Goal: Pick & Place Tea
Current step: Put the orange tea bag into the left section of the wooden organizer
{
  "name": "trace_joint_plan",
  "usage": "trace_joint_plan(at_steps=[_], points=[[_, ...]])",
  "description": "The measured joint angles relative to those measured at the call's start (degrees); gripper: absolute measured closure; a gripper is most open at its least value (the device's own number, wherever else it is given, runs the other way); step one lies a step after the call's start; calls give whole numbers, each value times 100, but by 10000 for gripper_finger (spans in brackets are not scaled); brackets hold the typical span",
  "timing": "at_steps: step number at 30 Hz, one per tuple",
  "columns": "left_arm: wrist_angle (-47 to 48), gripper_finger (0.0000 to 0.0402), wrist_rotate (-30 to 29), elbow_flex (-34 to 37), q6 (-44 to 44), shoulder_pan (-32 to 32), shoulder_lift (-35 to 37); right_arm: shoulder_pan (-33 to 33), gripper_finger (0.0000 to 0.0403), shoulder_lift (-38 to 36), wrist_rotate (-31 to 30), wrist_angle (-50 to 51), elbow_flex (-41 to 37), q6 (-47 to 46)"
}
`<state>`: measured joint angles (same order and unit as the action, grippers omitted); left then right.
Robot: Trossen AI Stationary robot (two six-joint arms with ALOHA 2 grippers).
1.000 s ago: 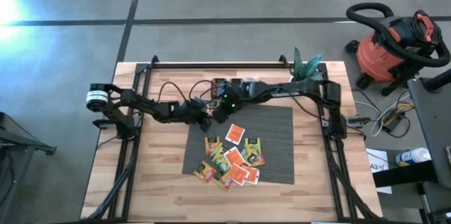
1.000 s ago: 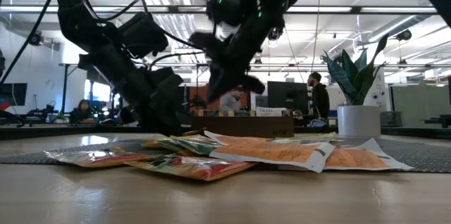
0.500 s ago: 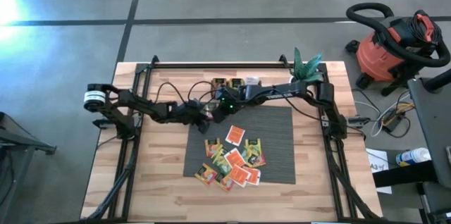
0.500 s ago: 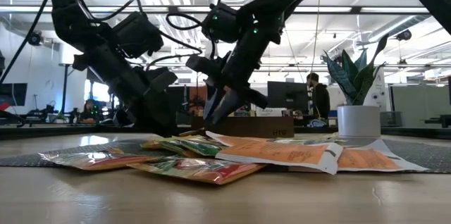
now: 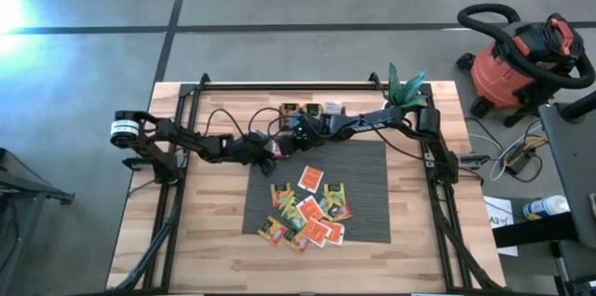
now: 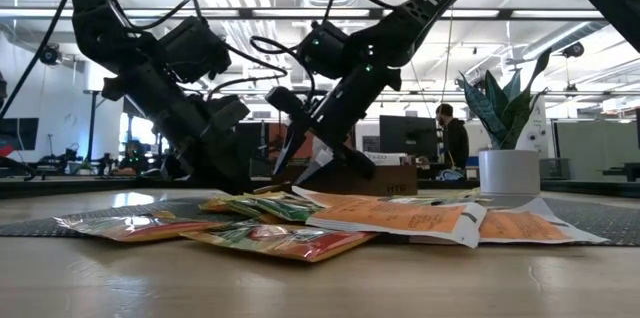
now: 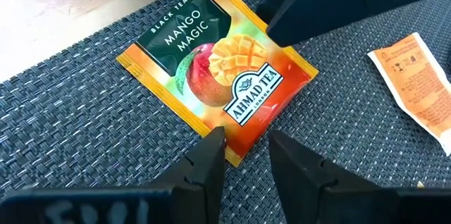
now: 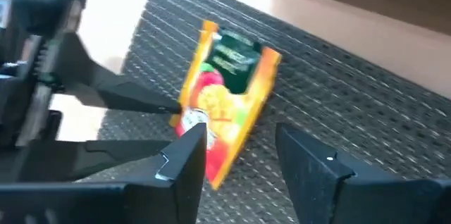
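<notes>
One tea sachet [image 7: 218,69], orange with a dark green top and a mango picture, lies flat near the far left corner of the grey ribbed mat [image 5: 363,166]. My left gripper [image 7: 246,157] is open and low over the mat, with one corner of the sachet between its fingertips. My right gripper [image 8: 239,160] is open too and slants down over the opposite end of the same sachet [image 8: 225,90]; the low view shows its fingers [image 6: 303,158] spread. The other tea sachets [image 5: 307,210] lie in a loose pile on the mat's near left part. My left gripper has the sachet's corner [image 7: 236,155] in the gap between its fingertips, coming in low from the table's left. I cannot tell whether the fingers touch it. My right gripper stands over the sachet's other end with its fingers apart. I cannot tell whether it touches either.
A dark brown wooden tray [image 5: 312,110] stands just beyond the mat's far edge. A potted plant [image 5: 405,87] is at the far right corner. One orange sachet [image 7: 416,76] lies apart from the pile, close to the mango one. The two grippers are close together.
My right gripper has come down toward the mat's far left corner and opened from shut to part open.
</notes>
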<state>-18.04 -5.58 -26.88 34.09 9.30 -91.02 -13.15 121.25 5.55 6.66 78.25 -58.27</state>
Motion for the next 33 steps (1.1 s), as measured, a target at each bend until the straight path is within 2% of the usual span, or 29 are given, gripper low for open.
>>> trace_joint_plan(at_steps=[3, 7, 11, 20, 23, 27, 33], points=[[-43, 287, 2, 13, -1, 0, -2, -21, 241, 0, -88, -124, -95, -90], [-205, 287, 9, 31, -4, 2, -2, -90, 263, 0, 272, -728, -258, -196], [-278, 287, 15, 33, -49, 2, -4, -93, 293, 0, 313, -773, -340, -260], [-430, 287, 38, 24, -72, 11, 7, -91, 381, 0, 244, -1072, -279, 717], [-335, 287, 89, -4, -108, 44, 178, -85, 392, 0, 67, -1011, -264, 875], [-21, 287, 113, 2, -107, 110, 872, -89, 394, -5, 49, -817, -264, 1036], [1183, 287, 69, -2, -93, 287, 2451, 1, 394, -157, 49, -593, -269, 1526]])
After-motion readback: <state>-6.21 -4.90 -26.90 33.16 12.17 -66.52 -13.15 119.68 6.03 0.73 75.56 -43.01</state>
